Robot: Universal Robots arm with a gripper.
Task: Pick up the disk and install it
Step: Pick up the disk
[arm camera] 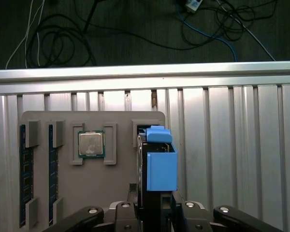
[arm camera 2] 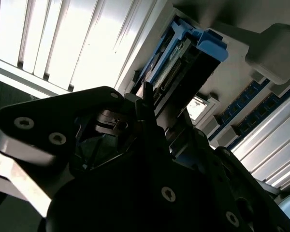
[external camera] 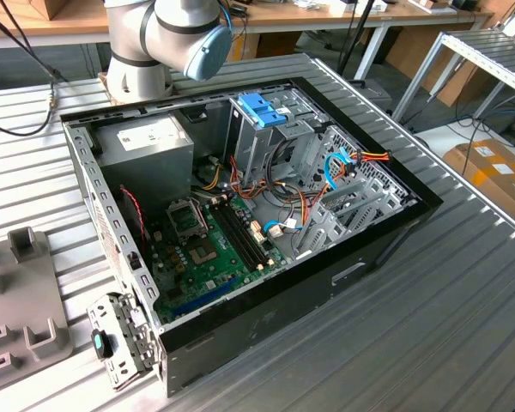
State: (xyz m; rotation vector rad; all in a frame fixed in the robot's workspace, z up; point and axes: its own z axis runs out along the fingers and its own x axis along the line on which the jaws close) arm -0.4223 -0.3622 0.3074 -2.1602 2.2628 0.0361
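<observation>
The dark metal disk with light-blue plastic rails stands on edge in the grey plastic tray, near the square processor chip, probably so that the black gripper centred over it can lift it straight out, though I cannot tell if the gripper is clamped on it.

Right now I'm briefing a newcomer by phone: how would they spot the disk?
Find the flat grey parts tray on the ribbed metal table. Beside its square silver processor chip, the dark rectangular disk stands on edge. Unlike the slim blue memory sticks beyond the chip, it wears a chunky light-blue plastic rail.
</observation>
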